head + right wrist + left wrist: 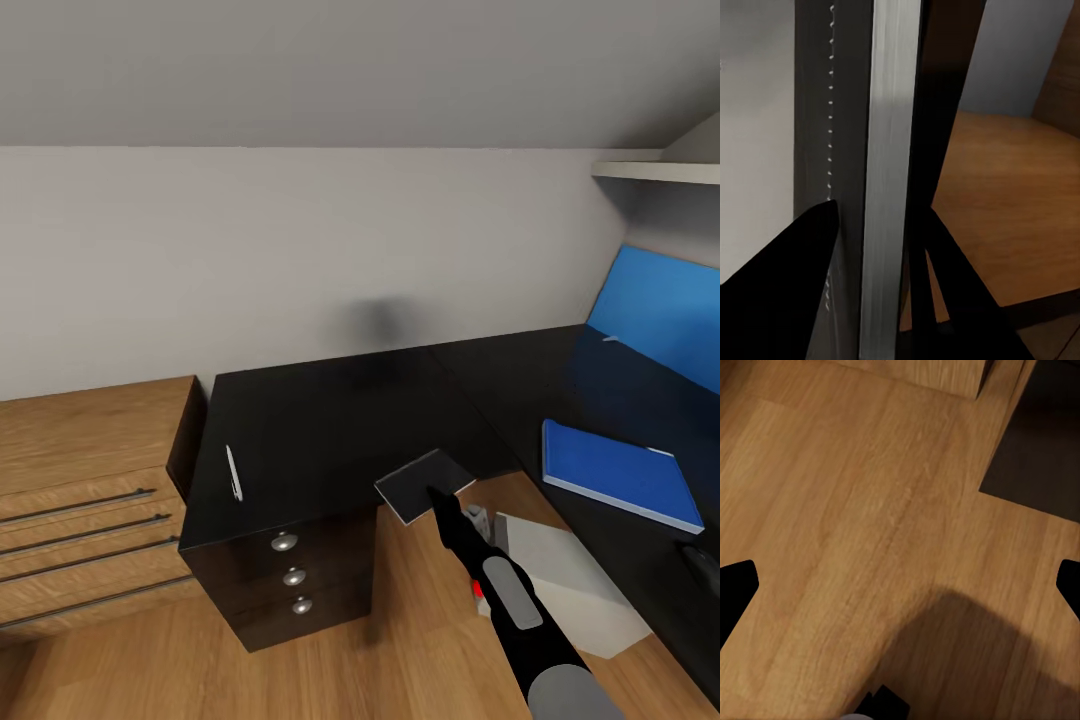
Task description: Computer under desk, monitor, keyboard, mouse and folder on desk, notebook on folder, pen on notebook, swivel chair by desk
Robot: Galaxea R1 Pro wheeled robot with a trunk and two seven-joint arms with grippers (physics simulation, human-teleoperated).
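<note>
Notebook (425, 485), small, dark and rectangular, is pinched flat in the right gripper (437, 497) above the black L-shaped desk's (330, 420) edge, its long axis skewed. The left gripper's fingers (735, 592) are spread wide, empty, over wood floor (855, 510).

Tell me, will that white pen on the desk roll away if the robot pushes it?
Probably. The pen looks slim and round, and the desk top looks smooth, so a sideways nudge could roll it. It lies near the edge, so it might drop off.
</note>
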